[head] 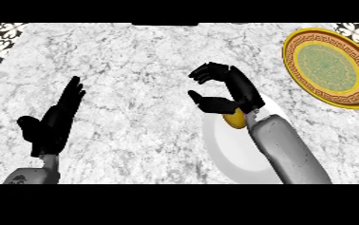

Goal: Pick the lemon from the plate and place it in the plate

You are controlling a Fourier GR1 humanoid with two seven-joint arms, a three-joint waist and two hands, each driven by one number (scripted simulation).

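Note:
A yellow lemon (235, 119) lies near the far edge of a white plate (228, 155) at the lower middle right. My right hand (235, 92) hovers over that edge, and its palm and wrist cover part of the lemon. Its fingers curve above the thumb with a gap between them, and nothing sits in that gap, so the hand is open. A round plate with a gold patterned rim and a green centre (324, 66) rests at the upper right, apart from the hand.
My left hand (54, 119) stays open at the lower left with its fingers pointing up, resting. The grey marbled counter (140, 62) spreads between the two hands and on toward the back.

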